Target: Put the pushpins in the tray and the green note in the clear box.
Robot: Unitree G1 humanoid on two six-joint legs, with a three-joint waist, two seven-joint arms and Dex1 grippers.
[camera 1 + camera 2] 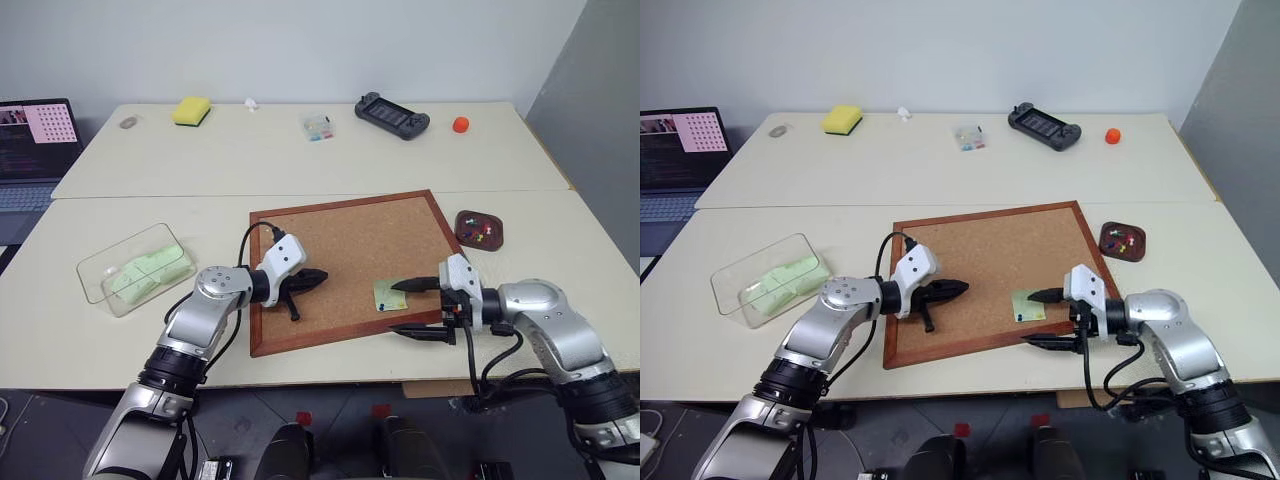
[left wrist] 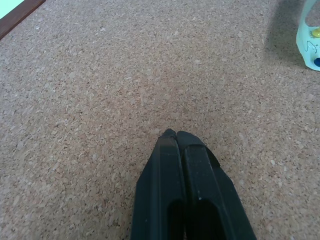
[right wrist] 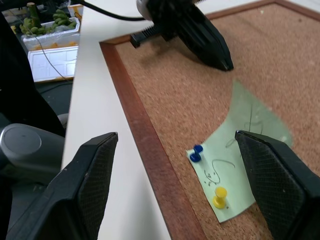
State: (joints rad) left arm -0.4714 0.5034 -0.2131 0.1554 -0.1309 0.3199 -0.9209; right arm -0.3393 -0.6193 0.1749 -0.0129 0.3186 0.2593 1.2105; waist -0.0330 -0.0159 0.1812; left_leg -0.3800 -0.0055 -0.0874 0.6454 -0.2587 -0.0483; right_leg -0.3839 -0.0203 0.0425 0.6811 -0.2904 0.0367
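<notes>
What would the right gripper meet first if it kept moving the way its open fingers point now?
Probably the green note pinned on the corkboard: the right gripper points at it from the board's edge, fingers apart. Depth is unclear, so it may pass just above.

Head pair looks down over the cork board point(image 1: 350, 262) (both wrist cameras sit close above it)

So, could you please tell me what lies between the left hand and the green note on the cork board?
Only bare cork board lies between the shut left hand and the green note, seen in the left eye view.
</notes>
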